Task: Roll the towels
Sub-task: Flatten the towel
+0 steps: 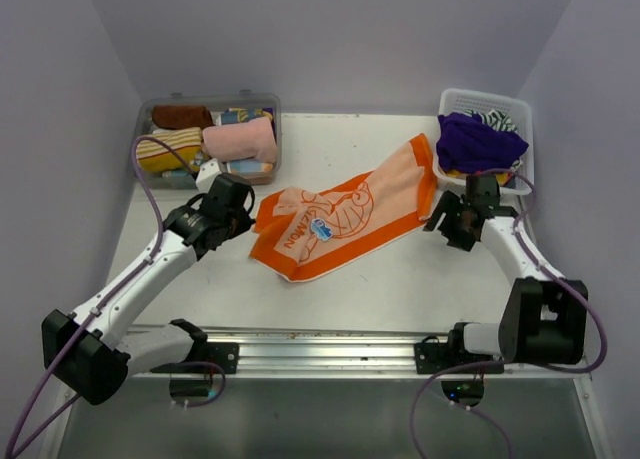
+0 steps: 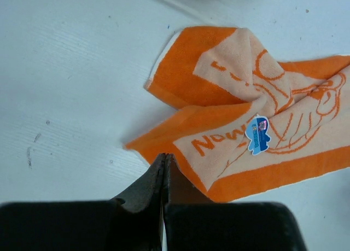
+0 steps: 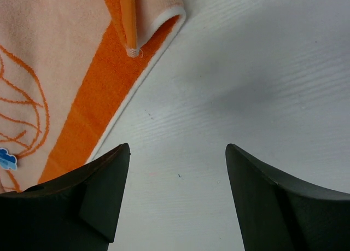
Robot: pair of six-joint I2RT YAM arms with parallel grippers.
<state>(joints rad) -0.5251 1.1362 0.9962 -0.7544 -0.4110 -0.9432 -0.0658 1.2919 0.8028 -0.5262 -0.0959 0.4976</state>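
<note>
An orange-and-cream towel with a cartoon print and a blue tag lies crumpled and unrolled across the middle of the table. My left gripper is at its left end. In the left wrist view the jaws are pressed together at the towel's orange border, with nothing visible between them. My right gripper hovers just off the towel's right end. The right wrist view shows it open over bare table, with the towel's edge to its left.
A clear bin at the back left holds rolled towels, among them a pink one and a striped yellow one. A white basket at the back right holds a loose purple towel. A metal rail runs along the near edge.
</note>
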